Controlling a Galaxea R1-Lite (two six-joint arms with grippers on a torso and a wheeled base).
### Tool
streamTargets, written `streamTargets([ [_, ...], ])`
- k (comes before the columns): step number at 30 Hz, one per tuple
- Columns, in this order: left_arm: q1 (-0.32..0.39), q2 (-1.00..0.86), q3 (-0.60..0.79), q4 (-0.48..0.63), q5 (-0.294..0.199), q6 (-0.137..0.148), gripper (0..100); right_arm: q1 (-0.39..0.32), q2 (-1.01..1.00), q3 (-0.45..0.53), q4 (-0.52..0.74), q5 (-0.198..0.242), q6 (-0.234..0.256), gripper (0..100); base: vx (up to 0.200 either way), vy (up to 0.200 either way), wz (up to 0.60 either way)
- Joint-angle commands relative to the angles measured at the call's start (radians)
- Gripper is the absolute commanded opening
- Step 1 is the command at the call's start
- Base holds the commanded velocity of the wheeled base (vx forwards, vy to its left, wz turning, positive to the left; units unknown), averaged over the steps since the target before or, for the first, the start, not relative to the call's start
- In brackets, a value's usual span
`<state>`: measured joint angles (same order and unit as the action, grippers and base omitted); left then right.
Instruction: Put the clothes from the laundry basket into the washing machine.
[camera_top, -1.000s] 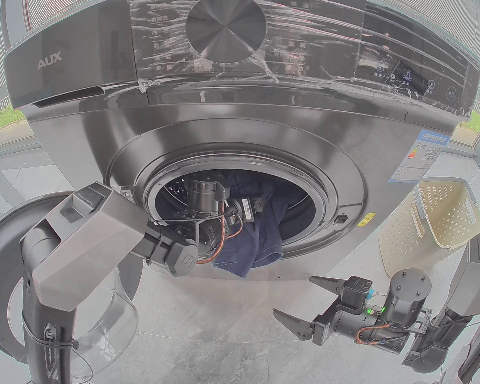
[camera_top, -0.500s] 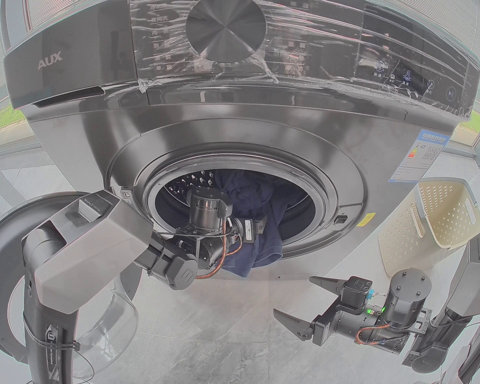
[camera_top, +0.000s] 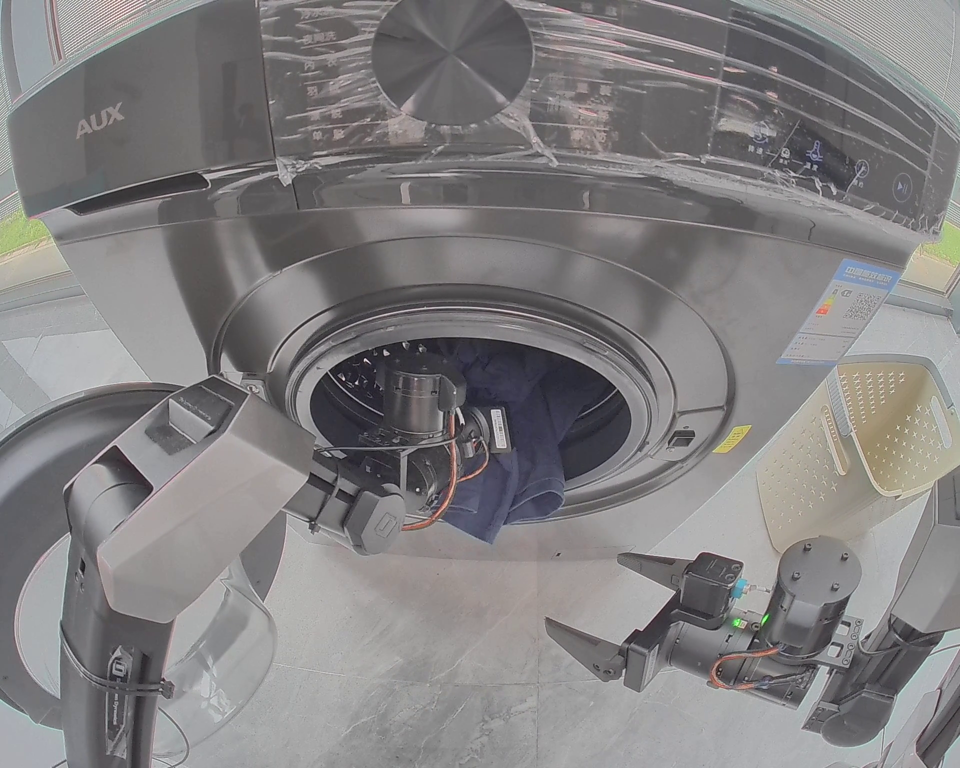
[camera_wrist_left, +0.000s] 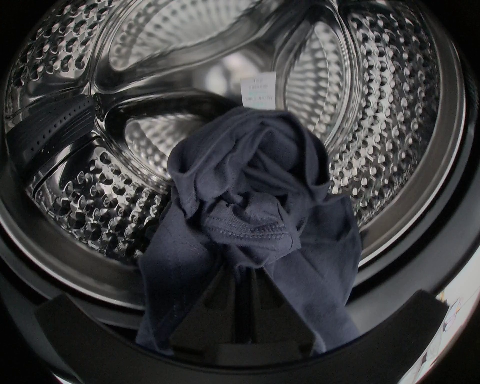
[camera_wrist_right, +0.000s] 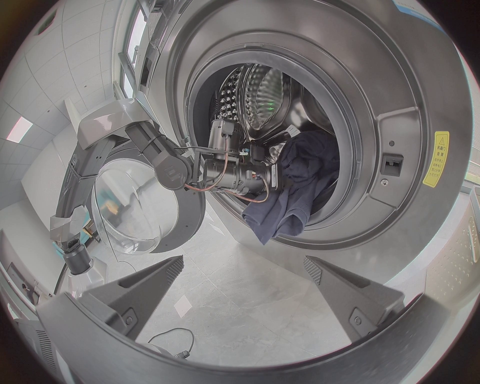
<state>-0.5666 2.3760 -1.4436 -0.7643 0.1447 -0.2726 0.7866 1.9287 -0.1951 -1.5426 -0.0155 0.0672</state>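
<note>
Ahead of head camera: washer (camera_top: 600, 260) open, left gripper (camera_top: 515, 440) inside port, fingertips buried in garment (camera_top: 530, 480); garment tail hangs below fingers over port lip. Right gripper (camera_top: 588, 593) low over floor (camera_top: 420, 650), fingers spread wide, nothing between; basket (camera_top: 880, 440) well apart, on wrist side.
Left wrist view: fingers (camera_wrist_left: 285, 310) pinched together on garment, bundle bunched just past tips, drum (camera_wrist_left: 390, 125) behind.
Right wrist view: wide fingers (camera_wrist_right: 150, 285) bare, garment well beyond tips, draped out of port; door (camera_wrist_right: 135, 205) swung aside.
</note>
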Motion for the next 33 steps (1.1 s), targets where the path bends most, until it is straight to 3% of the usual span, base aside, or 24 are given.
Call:
streamTargets([
  [1,-0.004,0.031,-0.075,-0.027,0.003,-0.037,0,0.000,0.004,-0.004,-0.001,0.000,0.000,100,0.000,0.000,0.00],
  [12,0.017,0.155,-0.351,-0.112,0.055,-0.048,0,0.000,0.004,-0.004,-0.001,0.000,0.002,100,0.000,0.000,0.00],
  [18,0.022,0.143,-0.334,-0.109,0.061,-0.047,0,0.000,0.004,-0.004,-0.001,0.000,0.002,100,0.000,0.000,0.00],
  [19,0.020,0.138,-0.325,-0.106,0.061,-0.048,100,-0.001,0.004,-0.004,-0.001,0.000,0.002,100,0.000,0.000,0.00],
  [27,0.005,0.026,-0.130,-0.015,0.047,-0.043,100,0.000,0.006,-0.004,-0.001,0.000,0.002,100,0.000,0.000,0.00],
  [33,-0.004,0.014,-0.063,0.036,0.024,-0.039,100,0.000,0.012,-0.004,-0.001,0.000,0.002,100,0.000,0.000,0.00],
])
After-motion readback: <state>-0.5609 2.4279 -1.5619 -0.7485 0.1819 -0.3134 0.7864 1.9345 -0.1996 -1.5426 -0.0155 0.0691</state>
